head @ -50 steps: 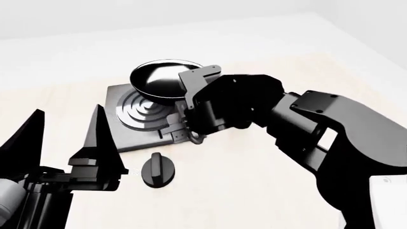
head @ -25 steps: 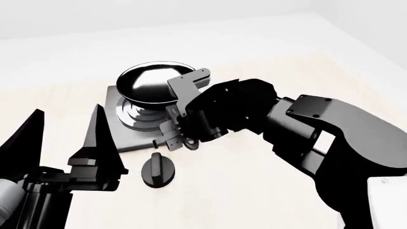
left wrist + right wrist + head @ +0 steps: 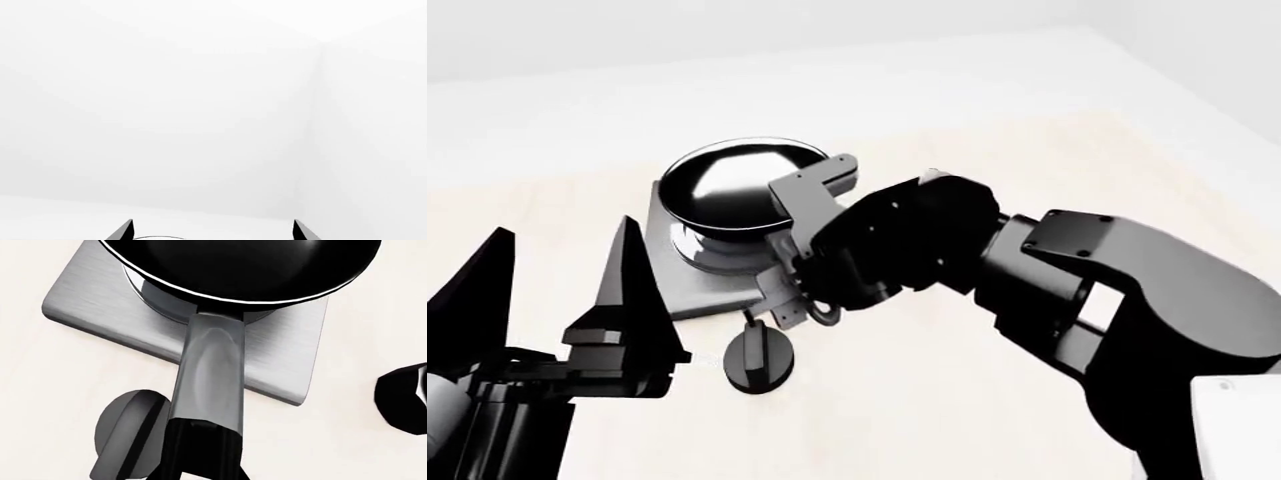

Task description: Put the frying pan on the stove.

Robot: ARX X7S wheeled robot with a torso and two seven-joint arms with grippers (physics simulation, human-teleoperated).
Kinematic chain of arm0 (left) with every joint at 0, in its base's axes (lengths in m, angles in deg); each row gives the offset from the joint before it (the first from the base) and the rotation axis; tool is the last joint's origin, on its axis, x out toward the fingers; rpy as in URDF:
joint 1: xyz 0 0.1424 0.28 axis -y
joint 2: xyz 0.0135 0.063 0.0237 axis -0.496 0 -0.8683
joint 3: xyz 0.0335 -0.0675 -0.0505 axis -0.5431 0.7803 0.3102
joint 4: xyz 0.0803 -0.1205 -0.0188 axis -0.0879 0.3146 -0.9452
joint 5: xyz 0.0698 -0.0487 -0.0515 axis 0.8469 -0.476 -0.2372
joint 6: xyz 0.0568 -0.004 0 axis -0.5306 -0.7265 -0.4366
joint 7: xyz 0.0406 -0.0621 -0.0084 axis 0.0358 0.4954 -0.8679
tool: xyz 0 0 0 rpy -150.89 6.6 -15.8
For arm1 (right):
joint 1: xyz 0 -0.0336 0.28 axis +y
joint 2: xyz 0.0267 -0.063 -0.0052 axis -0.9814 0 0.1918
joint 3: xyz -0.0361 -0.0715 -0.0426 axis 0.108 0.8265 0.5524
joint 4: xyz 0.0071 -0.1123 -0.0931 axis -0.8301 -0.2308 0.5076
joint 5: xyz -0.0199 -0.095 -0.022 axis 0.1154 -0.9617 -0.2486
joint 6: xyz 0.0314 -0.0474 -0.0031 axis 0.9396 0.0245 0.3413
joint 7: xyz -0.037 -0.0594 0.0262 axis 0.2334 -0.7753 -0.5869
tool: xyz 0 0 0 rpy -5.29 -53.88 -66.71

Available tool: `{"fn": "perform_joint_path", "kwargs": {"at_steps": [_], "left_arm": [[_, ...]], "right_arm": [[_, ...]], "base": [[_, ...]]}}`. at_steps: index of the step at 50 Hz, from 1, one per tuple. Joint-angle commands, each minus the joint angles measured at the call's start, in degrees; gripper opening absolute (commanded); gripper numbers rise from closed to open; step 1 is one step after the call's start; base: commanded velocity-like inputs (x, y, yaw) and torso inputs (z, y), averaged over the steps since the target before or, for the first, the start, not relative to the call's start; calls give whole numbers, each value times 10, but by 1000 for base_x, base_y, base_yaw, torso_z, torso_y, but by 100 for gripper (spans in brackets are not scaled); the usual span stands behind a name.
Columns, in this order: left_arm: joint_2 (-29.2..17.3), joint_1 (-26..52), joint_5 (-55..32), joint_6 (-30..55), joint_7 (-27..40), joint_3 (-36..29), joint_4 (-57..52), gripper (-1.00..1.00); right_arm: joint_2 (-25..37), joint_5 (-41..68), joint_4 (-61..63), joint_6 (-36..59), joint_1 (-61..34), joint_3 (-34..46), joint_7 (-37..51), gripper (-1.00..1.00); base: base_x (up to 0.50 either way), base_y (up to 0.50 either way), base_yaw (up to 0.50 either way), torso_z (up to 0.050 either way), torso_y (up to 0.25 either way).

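The glossy black frying pan [image 3: 737,183] is over the grey square stove [image 3: 689,285], covering most of its rings; I cannot tell whether it touches them. My right gripper [image 3: 805,296] is shut on the pan's long handle [image 3: 210,367] near its end, at the stove's front edge. In the right wrist view the pan's bowl [image 3: 240,265] overlaps the stove plate [image 3: 287,365] and the gripper [image 3: 200,460] clamps the handle. My left gripper [image 3: 554,290] is open and empty at the near left, pointing up. In the left wrist view that gripper [image 3: 212,232] faces only white wall.
A small black round knob [image 3: 758,360] lies on the pale table just in front of the stove, under the handle; it also shows in the right wrist view [image 3: 127,440]. A black object [image 3: 407,402] is cut off by the frame edge beside the stove.
My right gripper has carried the pan leftward and nearer, from the stove's far right corner to over its rings. The left arm has hardly moved.
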Motion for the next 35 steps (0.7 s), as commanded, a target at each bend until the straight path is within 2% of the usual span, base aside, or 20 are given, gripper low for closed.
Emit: {"fn": "perform_joint_path", "kwargs": {"at_steps": [1,35], "left_arm": [[0,-2,0,-3,-1,0,3,100],[-2,-4,-2,-6,0,2,1,100]], "right_arm": [[-2,-69,-18,-6,2,-20,-12,-100],[-2,-104,-9,-14,27,-22,-25,-100]], "base": [[0,0,0,0,10],[0,0,0,1,1]]}}
